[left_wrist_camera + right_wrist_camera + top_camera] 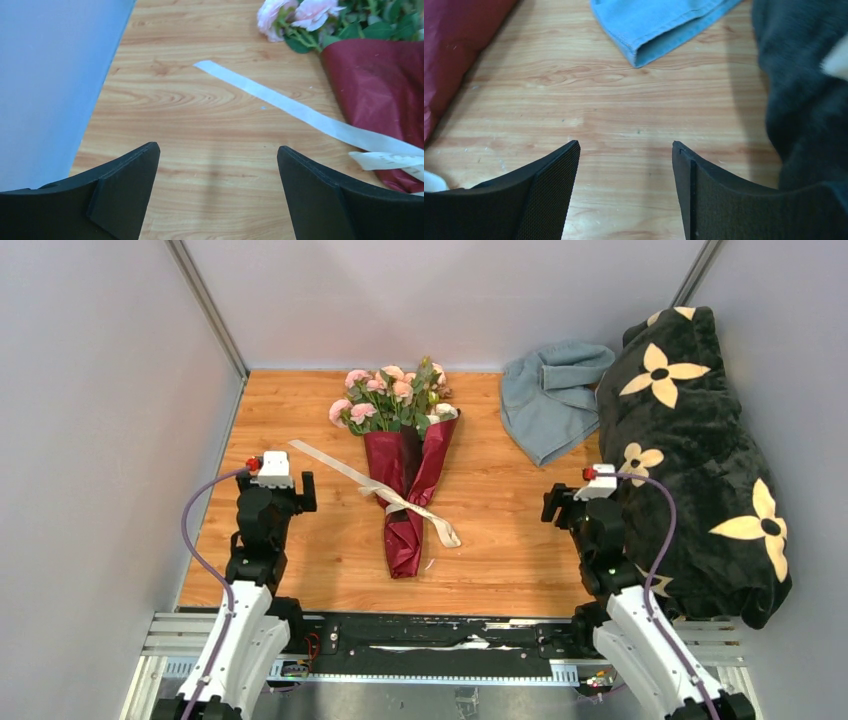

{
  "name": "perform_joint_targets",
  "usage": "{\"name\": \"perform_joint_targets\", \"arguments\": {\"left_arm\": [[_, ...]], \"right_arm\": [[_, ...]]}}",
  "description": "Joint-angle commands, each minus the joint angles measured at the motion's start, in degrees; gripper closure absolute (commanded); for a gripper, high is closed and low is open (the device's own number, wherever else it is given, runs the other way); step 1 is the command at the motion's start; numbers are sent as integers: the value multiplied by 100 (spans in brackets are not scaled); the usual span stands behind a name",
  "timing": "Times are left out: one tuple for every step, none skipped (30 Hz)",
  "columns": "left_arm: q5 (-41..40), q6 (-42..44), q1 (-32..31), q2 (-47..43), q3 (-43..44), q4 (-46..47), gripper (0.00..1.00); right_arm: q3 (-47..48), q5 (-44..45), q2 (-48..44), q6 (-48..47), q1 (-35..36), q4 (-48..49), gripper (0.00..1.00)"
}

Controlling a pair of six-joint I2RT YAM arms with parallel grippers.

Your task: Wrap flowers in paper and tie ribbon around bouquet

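At the left, the left arm's black two-finger pincer [218, 150] hangs released over the bare light-brown wood-grain worktop [500, 540], its jaws wide apart with nothing between them. Just ahead of it lies the free end of the long, flat cream-beige ribbon [280, 100]. The strip runs diagonally rightward to the bouquet of pink roses in a dark red paper cone [405, 480], which lies at mid-worktop. The ribbon crosses the narrow part of the cone, and a second tail trails off to the lower right; whether it is knotted there I cannot tell. The pale pink and cream roses [390, 395] point to the far side and the crinkled burgundy paper [400, 465] tapers toward the arms. Further right sits a rumpled grey-blue cloth [550, 395]. The right pincer [626, 145] is likewise released over bare wood, beside a black plush blanket with cream flower shapes [690, 460].
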Motion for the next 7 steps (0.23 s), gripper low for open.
{"name": "perform_joint_targets", "arguments": {"left_arm": [[-534, -156, 48, 8, -294, 400, 0], [-458, -172, 51, -3, -314, 425, 0], [-384, -193, 51, -8, -320, 441, 0], [-333, -204, 55, -7, -331, 470, 0], [-290, -179, 51, -26, -356, 513, 0], [-275, -130, 53, -56, -396, 557, 0], [-281, -94, 53, -81, -432, 599, 0]], "right_arm": [[-361, 1311, -711, 906, -51, -99, 28], [-450, 1481, -877, 1021, -51, -102, 28], [-489, 1591, -960, 1135, -46, -90, 27], [-477, 1682, -997, 1214, -47, -125, 27], [-433, 1752, -1002, 1225, -49, -203, 27], [-351, 1816, -986, 1209, -47, -299, 27], [-285, 1841, -993, 1094, -50, -363, 27]]}}
